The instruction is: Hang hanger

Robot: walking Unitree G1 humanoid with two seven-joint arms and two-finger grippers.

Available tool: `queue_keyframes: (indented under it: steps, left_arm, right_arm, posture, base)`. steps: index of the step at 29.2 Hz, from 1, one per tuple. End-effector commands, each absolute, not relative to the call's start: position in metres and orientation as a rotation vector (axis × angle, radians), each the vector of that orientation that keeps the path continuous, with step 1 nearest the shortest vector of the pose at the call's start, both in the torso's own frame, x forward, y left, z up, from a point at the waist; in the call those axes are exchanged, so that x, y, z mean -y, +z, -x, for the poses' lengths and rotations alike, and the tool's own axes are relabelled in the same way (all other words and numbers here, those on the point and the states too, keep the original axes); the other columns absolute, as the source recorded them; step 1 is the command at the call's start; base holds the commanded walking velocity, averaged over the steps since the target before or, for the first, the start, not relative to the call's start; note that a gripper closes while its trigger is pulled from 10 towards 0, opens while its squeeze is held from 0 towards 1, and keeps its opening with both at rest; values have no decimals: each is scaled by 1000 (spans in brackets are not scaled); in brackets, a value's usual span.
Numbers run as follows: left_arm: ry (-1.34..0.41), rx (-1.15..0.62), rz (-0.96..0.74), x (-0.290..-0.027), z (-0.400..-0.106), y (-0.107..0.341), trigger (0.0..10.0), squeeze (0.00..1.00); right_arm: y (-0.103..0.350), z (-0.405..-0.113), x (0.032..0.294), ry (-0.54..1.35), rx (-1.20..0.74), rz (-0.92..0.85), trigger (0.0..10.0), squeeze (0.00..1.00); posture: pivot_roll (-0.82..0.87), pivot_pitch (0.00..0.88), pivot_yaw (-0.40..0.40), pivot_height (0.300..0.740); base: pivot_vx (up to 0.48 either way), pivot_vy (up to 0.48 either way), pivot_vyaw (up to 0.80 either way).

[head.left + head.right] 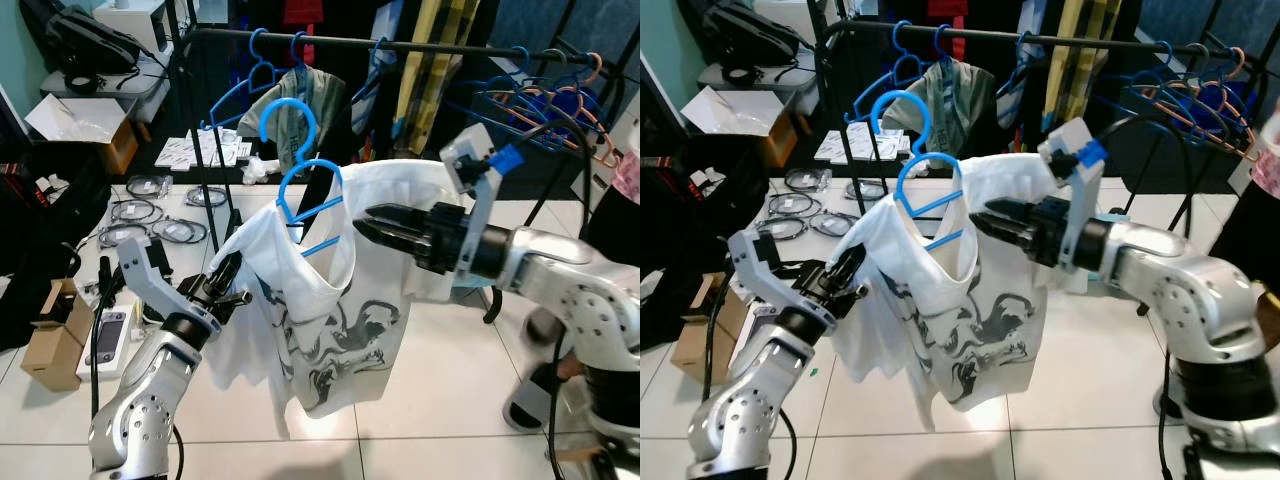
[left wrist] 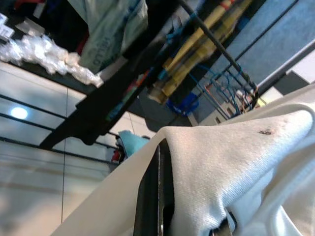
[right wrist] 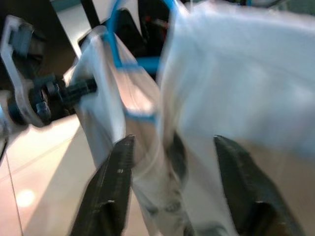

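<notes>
A blue hanger (image 1: 300, 185) carries a white T-shirt (image 1: 330, 300) with a black print, held up in the air in front of me. Its hook (image 1: 288, 112) rises just below the black clothes rail (image 1: 420, 46), apart from it. My left gripper (image 1: 232, 278) is shut on the shirt's left shoulder, and cloth wraps its fingers (image 2: 158, 196) in the left wrist view. My right gripper (image 1: 366, 224) points at the shirt's right shoulder near the collar. Its fingers (image 3: 115, 187) stand wide apart and open, with blurred cloth in front of them.
The rail holds other blue hangers (image 1: 250, 80), a hanging green garment (image 1: 300, 105) and more hangers (image 1: 550, 95) at the right. The rack's post (image 1: 190, 150) stands behind my left arm. Cable coils (image 1: 150, 215) and a cardboard box (image 1: 55, 340) lie on the floor at left.
</notes>
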State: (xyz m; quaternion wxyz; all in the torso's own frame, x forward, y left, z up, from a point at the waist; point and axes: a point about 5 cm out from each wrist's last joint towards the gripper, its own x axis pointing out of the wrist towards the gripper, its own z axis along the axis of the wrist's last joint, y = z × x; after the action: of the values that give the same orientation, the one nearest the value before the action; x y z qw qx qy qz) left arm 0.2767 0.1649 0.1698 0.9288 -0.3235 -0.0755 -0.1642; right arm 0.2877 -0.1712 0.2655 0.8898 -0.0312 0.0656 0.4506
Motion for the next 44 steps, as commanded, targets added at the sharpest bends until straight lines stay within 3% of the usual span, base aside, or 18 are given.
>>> queue_keyframes:
  steps: [1,8,15,16,17,18,24,28,30,33,44]
  left_arm:
    - [-368,193,674,-166,-276,174,10000,0]
    - [-402,197,672,-165,-274,173,10000,0]
    - [-503,178,598,-164,-271,174,10000,0]
    - [-582,167,541,-160,-268,175,10000,0]
    - [-582,167,541,-160,-268,175,10000,0]
    - [-657,152,492,-156,-264,177,10000,0]
    - [-832,129,400,-147,-254,183,10000,0]
    - [-832,129,400,-147,-254,183,10000,0]
    - [-876,139,406,-140,-252,188,10000,0]
    - [-888,142,412,-137,-252,189,10000,0]
    - [-964,145,441,-121,-244,190,10000,0]
  right_arm:
    - [276,-276,175,989,-86,124,10000,1000]
    - [287,-245,199,1141,-119,242,10000,1000]
    - [326,-233,226,1146,18,213,10000,1000]
    - [334,-230,233,1142,31,231,10000,886]
    - [334,-230,233,1142,31,231,10000,886]
    - [339,-229,240,1137,31,251,10000,0]
    - [349,-229,252,1136,-4,348,10000,0]
    - [349,-229,252,1136,-4,348,10000,0]
    - [336,-230,254,1181,-151,430,10000,0]
    - [328,-229,254,1215,-214,443,10000,0]
    - [324,-225,245,1372,-236,342,10000,0]
  posture:
    - [-96,93,-49,740]
    - [-100,88,-51,740]
    - [-104,86,-45,740]
    - [-101,86,-44,740]
    - [-101,86,-44,740]
    - [-100,86,-41,740]
    - [-92,83,-34,740]
    - [-92,83,-34,740]
    - [-93,81,-38,740]
    - [-94,82,-38,740]
    - [-89,82,-43,740]
  base:
    - [0,0,0]
    - [0,0,0]
    - [0,0,0]
    - [0,0,0]
    - [0,0,0]
    - [0,0,0]
    - [0,0,0]
    - [0,0,0]
    - [0,0,0]
    - [0,0,0]
    - [0,0,0]
